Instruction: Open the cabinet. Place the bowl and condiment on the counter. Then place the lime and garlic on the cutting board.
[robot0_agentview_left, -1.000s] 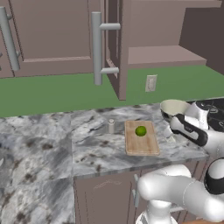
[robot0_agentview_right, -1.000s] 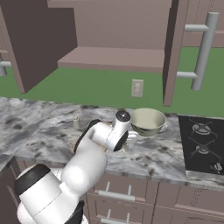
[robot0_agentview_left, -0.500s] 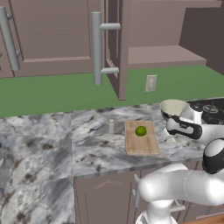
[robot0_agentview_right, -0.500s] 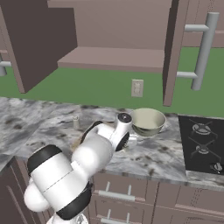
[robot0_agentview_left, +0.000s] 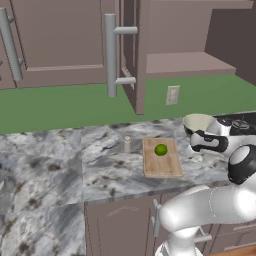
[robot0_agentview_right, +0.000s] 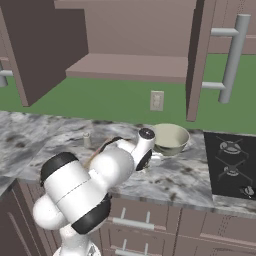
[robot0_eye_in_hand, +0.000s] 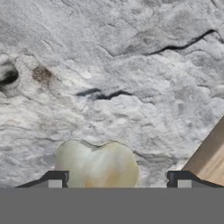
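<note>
Marble counter (robot0_agentview_left: 55, 165) runs across the left base view, grey-white with dark veins, below a green wall. Above it the mauve-brown cabinet (robot0_agentview_left: 60, 40) stands open: one door (robot0_agentview_left: 131, 55) is swung out edge-on with its long grey bar handle (robot0_agentview_left: 110, 55), and the bare shelf (robot0_agentview_left: 187, 62) shows to its right. On the slab, the small pale condiment (robot0_agentview_left: 127, 144) stands upright just left of the cutting board (robot0_agentview_left: 160, 162), close to its edge but whether touching I cannot tell. The lime (robot0_agentview_left: 160, 149) sits on the far half of the board. Further right, the garlic (robot0_agentview_left: 197, 158) lies on the marble between the board and the bowl (robot0_agentview_left: 199, 124), which rests on the counter near the stovetop (robot0_agentview_left: 245, 120).

From the right base view the bowl (robot0_agentview_right: 170, 139) shows its cream inside, behind the arm's wrist, with the shaker (robot0_agentview_right: 86, 139) to the left.

In the hand view the gripper (robot0_eye_in_hand: 116, 181) is low over the marble, its two dark fingertips (robot0_eye_in_hand: 54, 180) spread on either side of the whitish lobed garlic (robot0_eye_in_hand: 97, 164); the jaws look open around it, with a gap on the right side, and a grip cannot be told. A tan board corner (robot0_eye_in_hand: 210, 157) shows at right.
</note>
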